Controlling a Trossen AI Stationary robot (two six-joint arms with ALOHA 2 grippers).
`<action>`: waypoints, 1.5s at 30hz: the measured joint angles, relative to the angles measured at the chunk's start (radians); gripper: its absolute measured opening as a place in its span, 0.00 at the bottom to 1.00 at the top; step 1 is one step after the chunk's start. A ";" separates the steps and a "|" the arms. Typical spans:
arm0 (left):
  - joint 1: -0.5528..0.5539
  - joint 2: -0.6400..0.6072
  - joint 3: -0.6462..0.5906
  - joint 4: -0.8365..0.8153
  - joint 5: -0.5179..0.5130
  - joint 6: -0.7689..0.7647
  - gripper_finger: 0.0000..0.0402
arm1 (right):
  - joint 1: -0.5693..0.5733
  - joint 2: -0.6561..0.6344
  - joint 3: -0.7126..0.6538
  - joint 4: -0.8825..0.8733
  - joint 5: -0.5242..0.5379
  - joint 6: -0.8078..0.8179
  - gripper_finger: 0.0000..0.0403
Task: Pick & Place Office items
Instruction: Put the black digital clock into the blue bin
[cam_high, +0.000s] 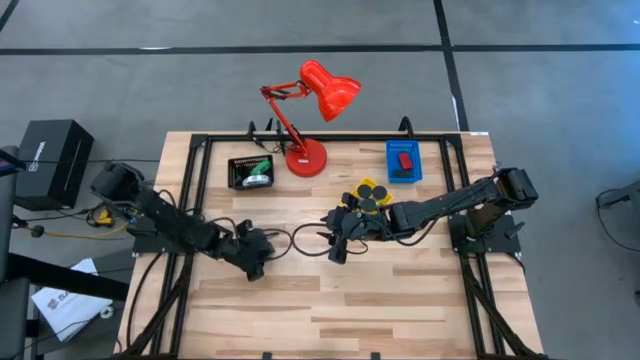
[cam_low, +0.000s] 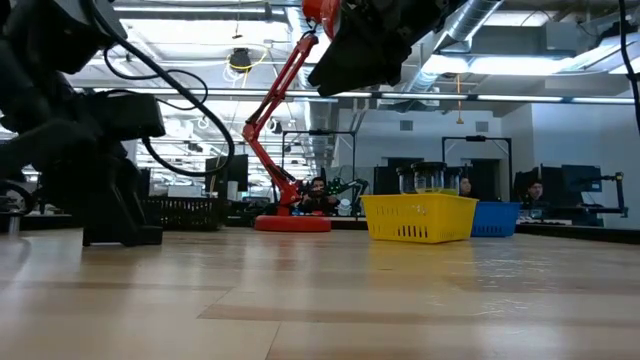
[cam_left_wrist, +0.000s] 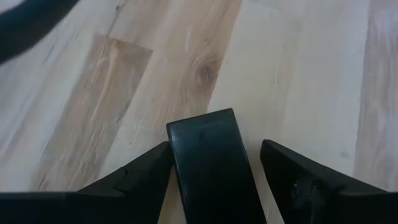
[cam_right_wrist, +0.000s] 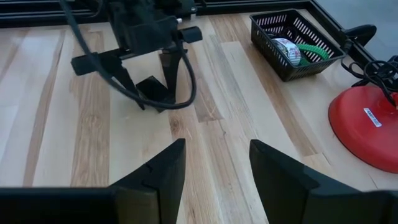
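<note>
A: Left gripper (cam_left_wrist: 214, 171)?
B: Low over the table (cam_left_wrist: 298, 74), jaws wide. Black block (cam_left_wrist: 208, 162) lies flat between the fingers, unclamped.
A: Right gripper (cam_right_wrist: 214, 165)?
B: Raised mid-table, jaws partly spread, empty.

A flat black block (cam_left_wrist: 208, 165) is seen lying on the wooden table between spread dark fingers — one end raised slightly. Clear jars with black round lids stand in the yellow tray. A red block (cam_high: 404, 160) lies in the blue tray — a green cylinder (cam_right_wrist: 311, 49) in the black one.
</note>
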 joint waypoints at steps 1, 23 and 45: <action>-0.005 0.010 0.000 -0.001 -0.011 0.000 0.62 | 0.000 0.000 0.000 -0.001 0.000 0.000 0.42; -0.015 0.002 -0.008 0.115 -0.105 0.012 0.39 | 0.000 0.000 0.000 0.003 0.000 0.000 0.42; 0.106 -0.002 0.058 0.752 -0.251 0.842 0.38 | -0.067 0.000 -0.001 0.020 -0.086 0.358 0.41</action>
